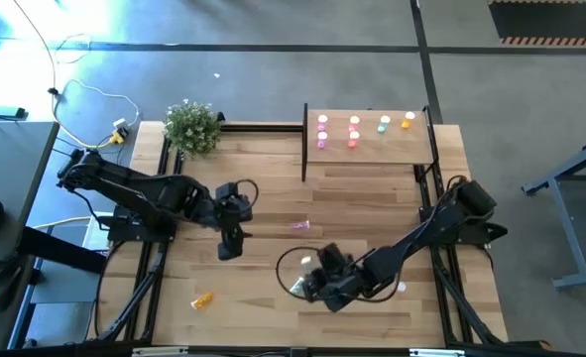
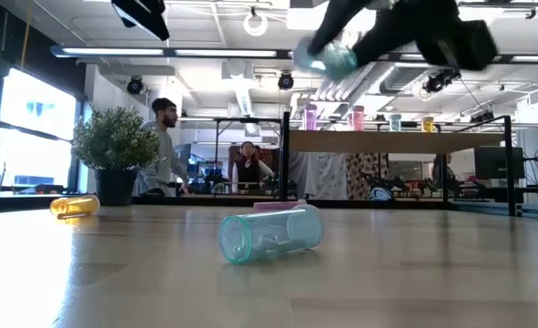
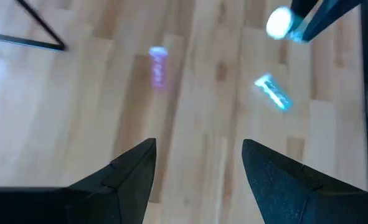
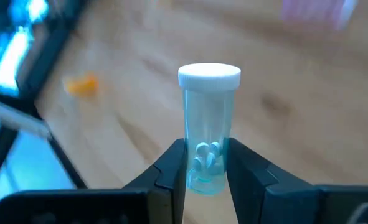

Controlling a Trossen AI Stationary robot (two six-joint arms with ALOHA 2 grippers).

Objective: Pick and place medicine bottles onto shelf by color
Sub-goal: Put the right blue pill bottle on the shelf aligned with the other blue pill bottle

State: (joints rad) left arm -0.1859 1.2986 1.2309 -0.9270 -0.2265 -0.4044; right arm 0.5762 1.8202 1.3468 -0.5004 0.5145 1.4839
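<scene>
While two people (image 2: 164, 146) stand beyond plank table (image 1: 263, 297) | right gripper (image 4: 205, 163) pinching pale-green bottle (image 4: 207, 124) | left gripper (image 3: 199, 165) spread

Bright overhead light glares off the tabletop (image 1: 273, 198); wrist views are soft, their backgrounds blurred.

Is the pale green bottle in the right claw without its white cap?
No: in the right wrist view the pale green bottle held in the right claw has its white cap on.
</scene>
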